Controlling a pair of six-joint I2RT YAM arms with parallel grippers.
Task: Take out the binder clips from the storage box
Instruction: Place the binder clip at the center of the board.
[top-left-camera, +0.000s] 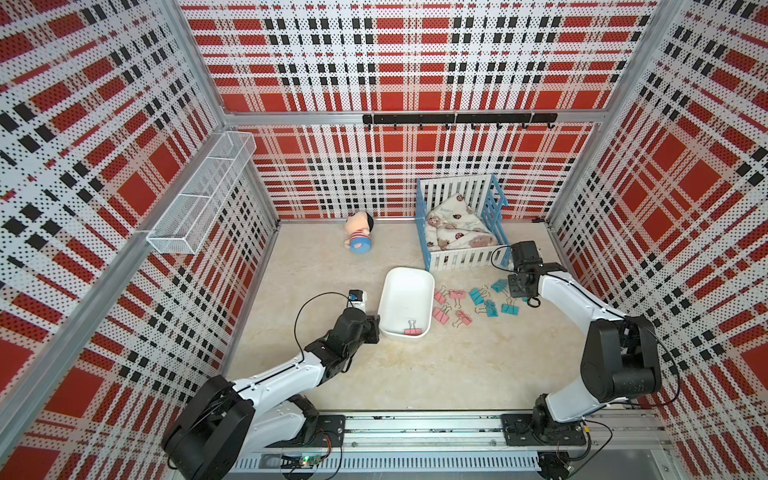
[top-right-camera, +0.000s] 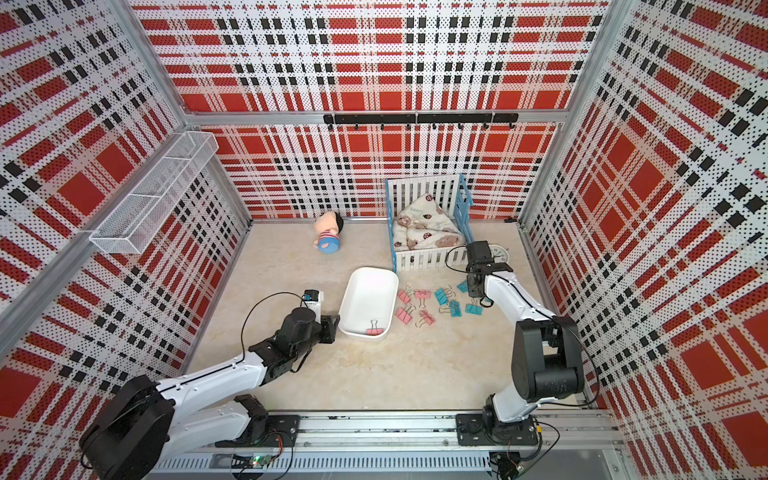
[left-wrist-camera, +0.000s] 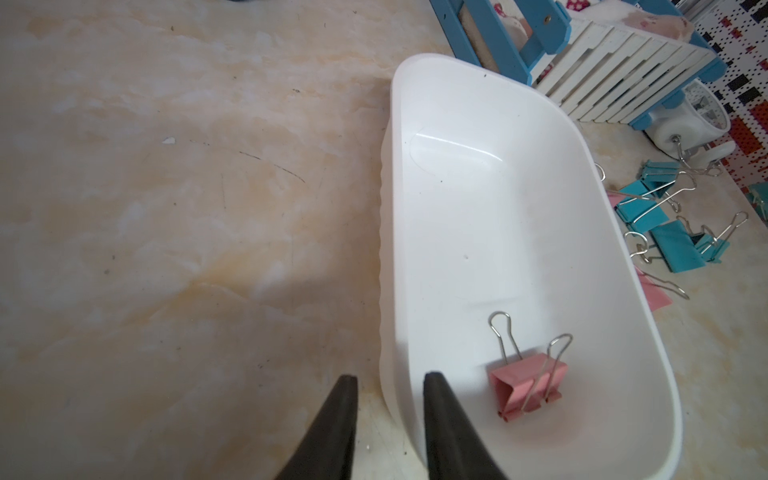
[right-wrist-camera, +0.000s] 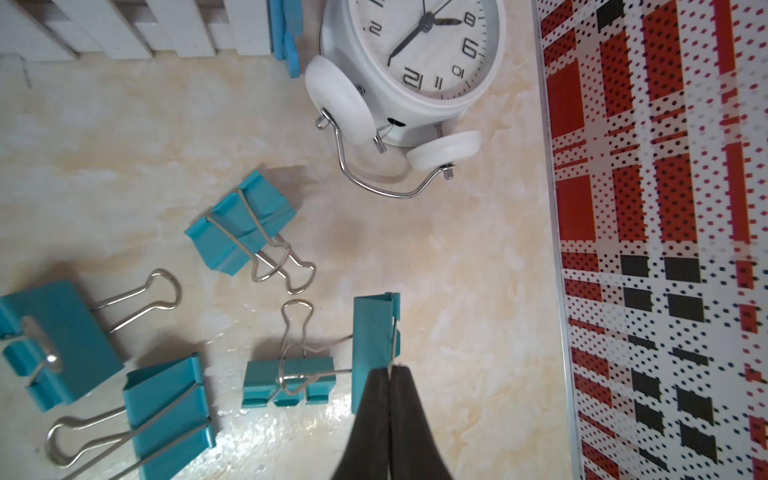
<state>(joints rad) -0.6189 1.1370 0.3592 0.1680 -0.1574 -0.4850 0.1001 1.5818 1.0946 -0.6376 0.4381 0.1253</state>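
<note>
Right hand (right-wrist-camera: 390, 370) pinched shut on teal clip (right-wrist-camera: 370, 332) by its wire, so you could drop it; left hand (left-wrist-camera: 390, 380) is part open by the box (left-wrist-camera: 519, 216) rim.

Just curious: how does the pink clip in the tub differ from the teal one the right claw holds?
The pink clip lies inside the tub, the teal clip outside it. The pink clip is untouched; the right gripper pinches the teal clip. Both have wire handles.
</note>
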